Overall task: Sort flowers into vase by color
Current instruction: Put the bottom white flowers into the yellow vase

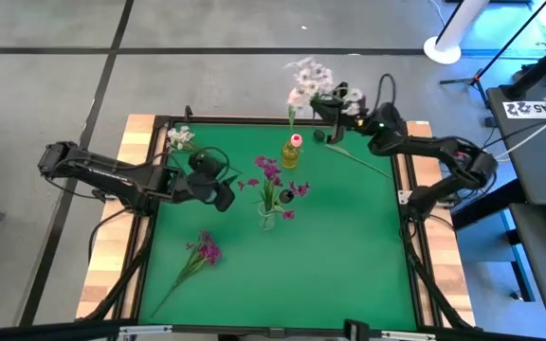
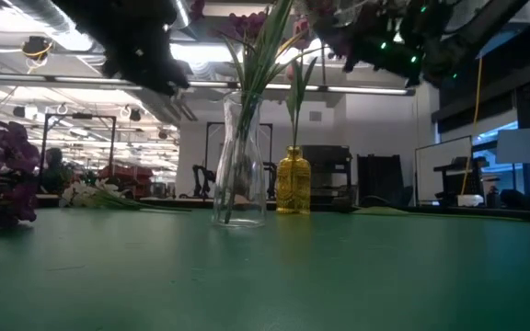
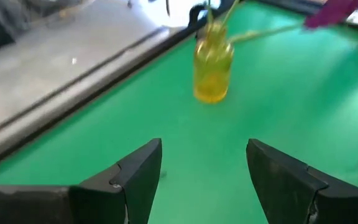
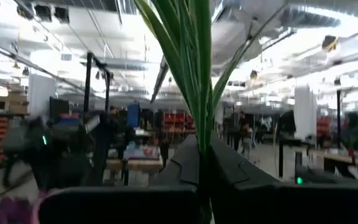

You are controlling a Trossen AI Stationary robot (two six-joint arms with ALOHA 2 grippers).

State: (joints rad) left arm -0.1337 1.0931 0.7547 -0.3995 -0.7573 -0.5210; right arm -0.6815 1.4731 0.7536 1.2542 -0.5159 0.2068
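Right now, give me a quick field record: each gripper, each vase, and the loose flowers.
left gripper: open, empty, above the mat left of the clear vase
right gripper: shut on pale pink-white bunch, near the mat's far edge
clear vase: mid-mat, holds magenta stems
yellow vase: behind the clear vase, holds one pale bud
loose magenta sprig: lying on the mat, near left
loose white sprig: far left corner
green stem: lying on the mat, far right

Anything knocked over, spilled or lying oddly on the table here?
Nothing stands out. Clear vase and yellow vase stand upright. The purple sprig and white sprig lying flat look simply unsorted. Right gripper holds a pale bunch.
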